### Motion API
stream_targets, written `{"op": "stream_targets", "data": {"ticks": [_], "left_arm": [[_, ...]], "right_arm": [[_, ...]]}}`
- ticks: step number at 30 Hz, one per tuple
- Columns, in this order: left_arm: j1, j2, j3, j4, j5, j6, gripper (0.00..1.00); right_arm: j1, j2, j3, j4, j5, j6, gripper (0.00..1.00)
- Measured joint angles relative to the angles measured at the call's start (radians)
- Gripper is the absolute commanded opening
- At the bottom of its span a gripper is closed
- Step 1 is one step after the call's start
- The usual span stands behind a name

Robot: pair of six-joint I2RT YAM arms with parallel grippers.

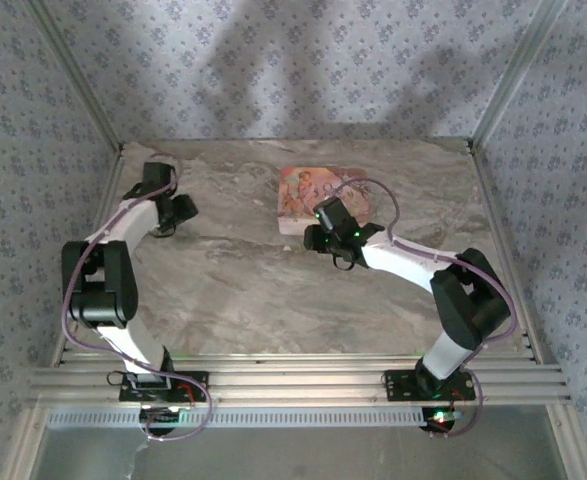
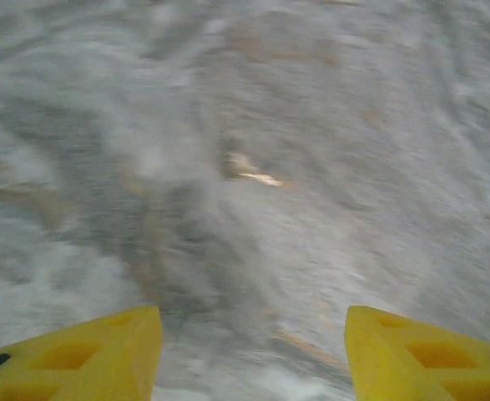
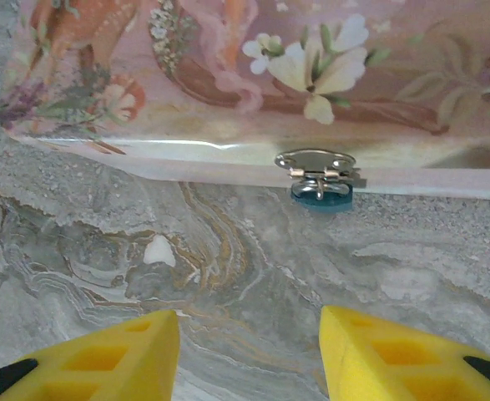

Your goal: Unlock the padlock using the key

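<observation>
At the near edge of the marble table (image 1: 273, 310) the arm bases (image 1: 163, 385) sit side by side. The left gripper (image 2: 253, 334) hangs over the far-left part of the table, its yellow fingers (image 2: 103, 359) spread apart with nothing between them. Beyond them a small pale glint (image 2: 249, 167) lies on the stone, too blurred to name. The right gripper (image 3: 249, 334) faces the near side of the pink floral box (image 3: 228, 67), its fingers likewise apart and empty. Just beyond them the blue padlock (image 3: 321, 195) hangs from the metal hasp (image 3: 315, 161) on the box's near wall, right of centre. Whether it touches the table, I cannot tell.
</observation>
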Motion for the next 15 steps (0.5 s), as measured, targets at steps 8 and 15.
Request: {"op": "stream_targets", "data": {"ticks": [8,15], "left_arm": [[0.063,0.127,0.049,-0.022,0.001,0.000,0.52],[0.060,0.272,0.198,-0.050,-0.001,0.029,0.49]], "right_arm": [[0.000,0.000,0.001,-0.010,0.003,0.000,0.48],[0.000,0.000,0.003,-0.019,0.003,0.000,0.48]]}}
